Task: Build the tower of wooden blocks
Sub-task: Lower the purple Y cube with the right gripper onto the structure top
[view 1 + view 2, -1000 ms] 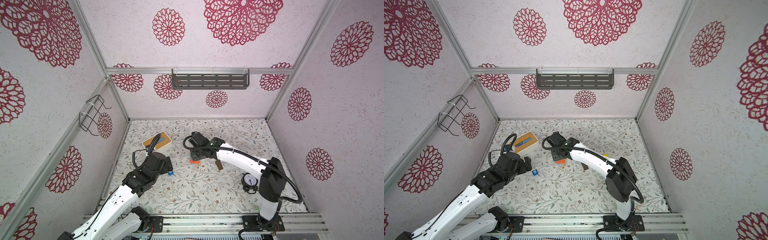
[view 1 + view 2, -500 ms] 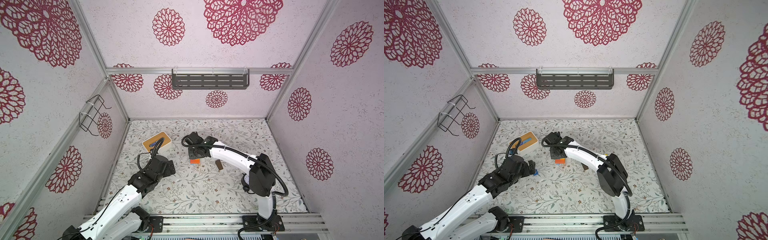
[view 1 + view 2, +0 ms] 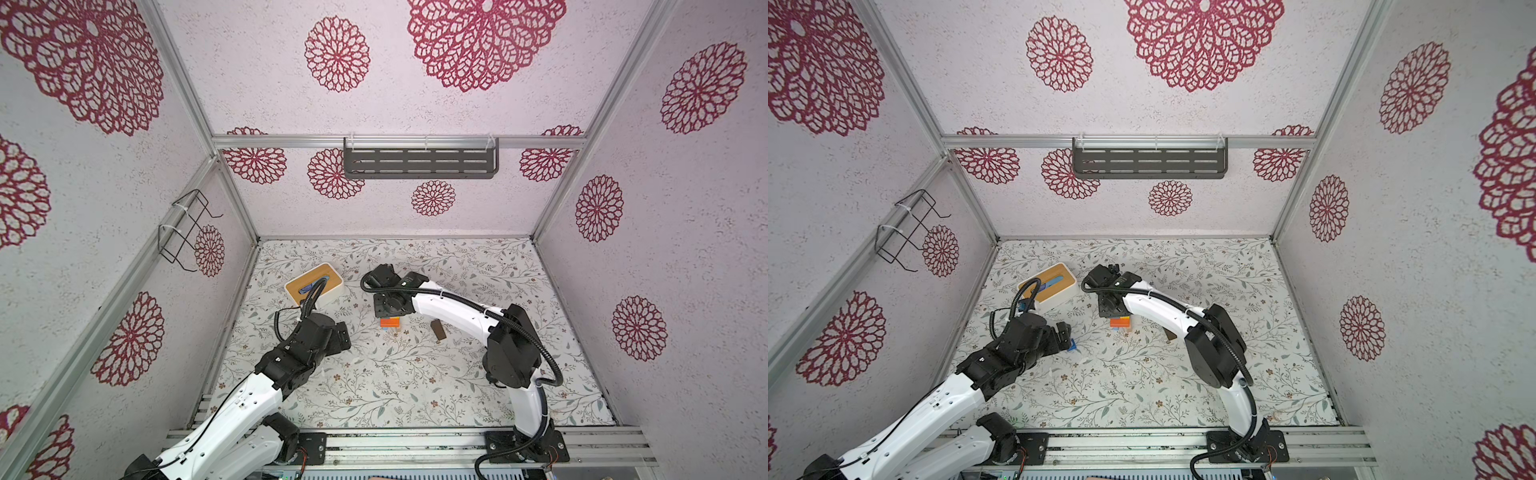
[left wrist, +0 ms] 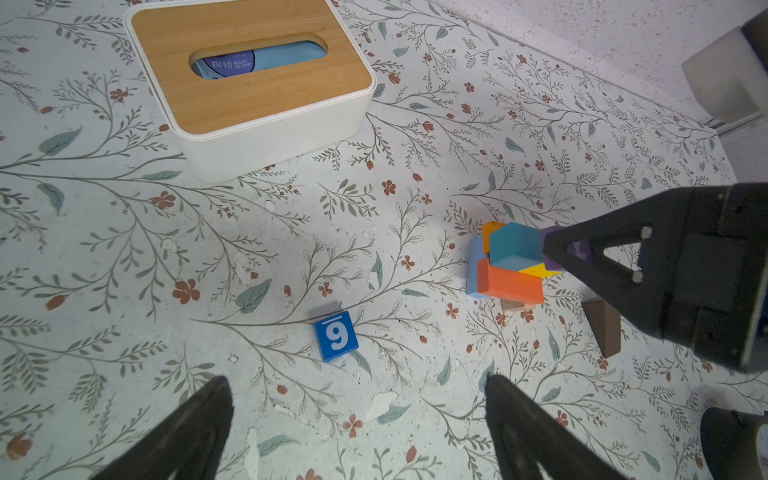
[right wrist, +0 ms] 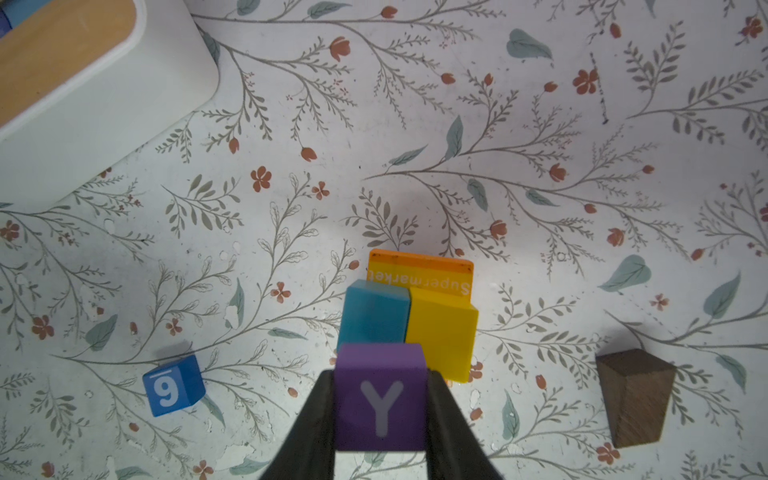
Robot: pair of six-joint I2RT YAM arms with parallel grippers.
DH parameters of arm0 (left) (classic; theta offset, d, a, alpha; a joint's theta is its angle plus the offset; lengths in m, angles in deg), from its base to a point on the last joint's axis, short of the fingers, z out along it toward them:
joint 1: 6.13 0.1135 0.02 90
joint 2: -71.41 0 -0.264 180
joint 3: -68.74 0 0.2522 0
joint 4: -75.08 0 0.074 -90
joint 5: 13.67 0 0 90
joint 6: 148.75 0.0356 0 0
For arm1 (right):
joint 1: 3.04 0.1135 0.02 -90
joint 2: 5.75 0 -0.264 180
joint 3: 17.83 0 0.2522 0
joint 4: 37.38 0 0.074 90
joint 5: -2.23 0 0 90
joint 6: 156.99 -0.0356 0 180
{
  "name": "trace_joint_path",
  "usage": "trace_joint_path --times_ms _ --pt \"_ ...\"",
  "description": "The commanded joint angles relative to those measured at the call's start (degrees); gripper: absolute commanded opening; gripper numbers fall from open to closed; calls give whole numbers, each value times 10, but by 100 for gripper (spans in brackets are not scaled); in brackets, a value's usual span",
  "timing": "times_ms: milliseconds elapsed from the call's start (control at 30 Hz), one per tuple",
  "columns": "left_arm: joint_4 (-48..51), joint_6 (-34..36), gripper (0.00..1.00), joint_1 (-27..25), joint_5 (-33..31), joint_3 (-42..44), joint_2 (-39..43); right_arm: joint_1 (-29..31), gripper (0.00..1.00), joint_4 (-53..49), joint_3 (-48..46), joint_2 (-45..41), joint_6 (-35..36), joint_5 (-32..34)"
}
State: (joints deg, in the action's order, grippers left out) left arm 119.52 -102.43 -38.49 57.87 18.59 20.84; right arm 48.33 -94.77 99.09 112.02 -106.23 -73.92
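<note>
In both top views the tower point(image 3: 390, 323) is standing near the middle of the table point(image 3: 374, 395), orange layer showing, with the dark brown block point(image 3: 437, 329) lying just to its right and the white box point(image 3: 314, 284) sitting back left. Over to the left wrist view: the left claw point(image 4: 355, 384) is gaping wide, and the blue "9" cube point(image 4: 336, 336) is lying alone on the table just ahead of it, apart from the tower. Now the right wrist view: the right claw point(image 5: 381, 374) is pinching the purple "Y" cube point(image 5: 381, 399), holding it close by the teal block point(image 5: 374, 311) and yellow block point(image 5: 442, 332) atop the tower. Whether it is touching them, I cannot tell.
</note>
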Motion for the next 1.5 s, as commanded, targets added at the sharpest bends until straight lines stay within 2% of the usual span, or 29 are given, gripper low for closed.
trace_joint_path --times_ms 0,800,1467 --pt "-14 3 97 4 2 10 7 0 30 -16 25 8 -13 20" --pt "-14 3 97 4 1 10 4 -1 30 -39 72 42 1 20" --pt "-13 4 97 4 1 10 -1 -2 32 -27 64 48 8 11"
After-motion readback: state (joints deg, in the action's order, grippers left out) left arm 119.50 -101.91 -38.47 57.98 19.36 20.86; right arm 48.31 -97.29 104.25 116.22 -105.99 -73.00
